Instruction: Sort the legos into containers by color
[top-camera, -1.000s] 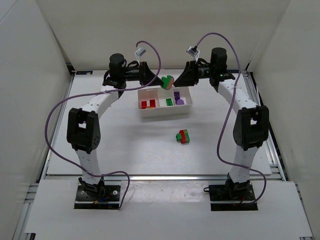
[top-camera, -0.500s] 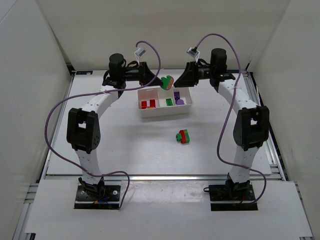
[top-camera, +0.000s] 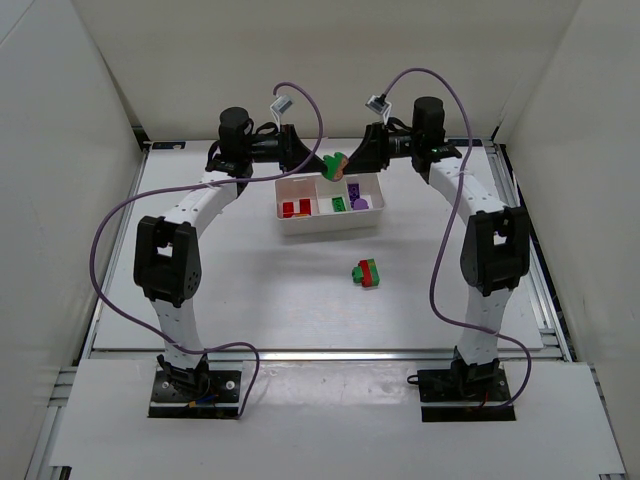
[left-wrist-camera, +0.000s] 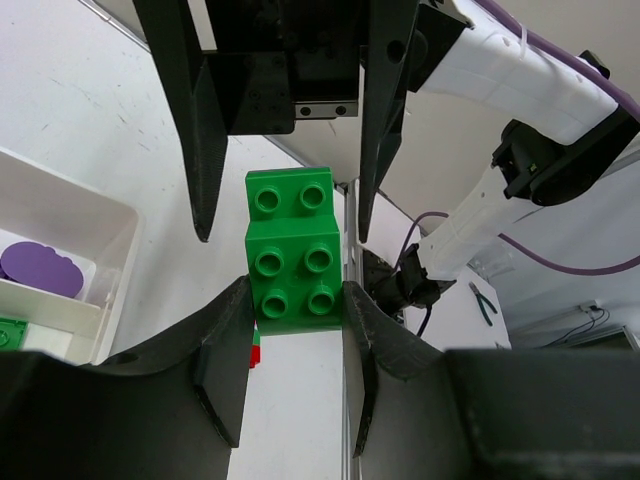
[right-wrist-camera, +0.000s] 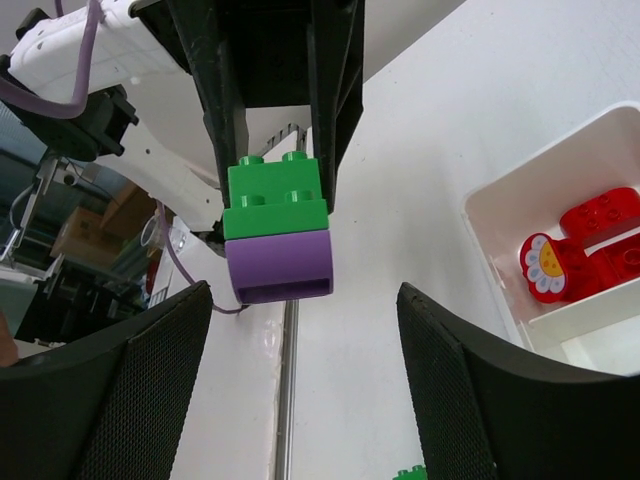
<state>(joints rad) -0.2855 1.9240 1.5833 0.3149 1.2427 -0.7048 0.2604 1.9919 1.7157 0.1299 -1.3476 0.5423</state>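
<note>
A green lego stacked on a purple one hangs in the air above the back of the tray. My left gripper is shut on its green half. In the top view this pair sits between my left gripper and my right gripper. My right gripper is open, one finger on each side of the pair's purple end, touching nothing. A red-and-green pair lies on the table. The white tray holds red, green and purple legos in separate containers.
Red legos, one with a flower face, lie in the left compartment. A purple rounded piece lies in the right one. White walls enclose the table on three sides. Purple cables loop over both arms.
My right gripper has moved left toward the held pair and its jaws have widened a little. The left gripper and its pair have stayed put.
</note>
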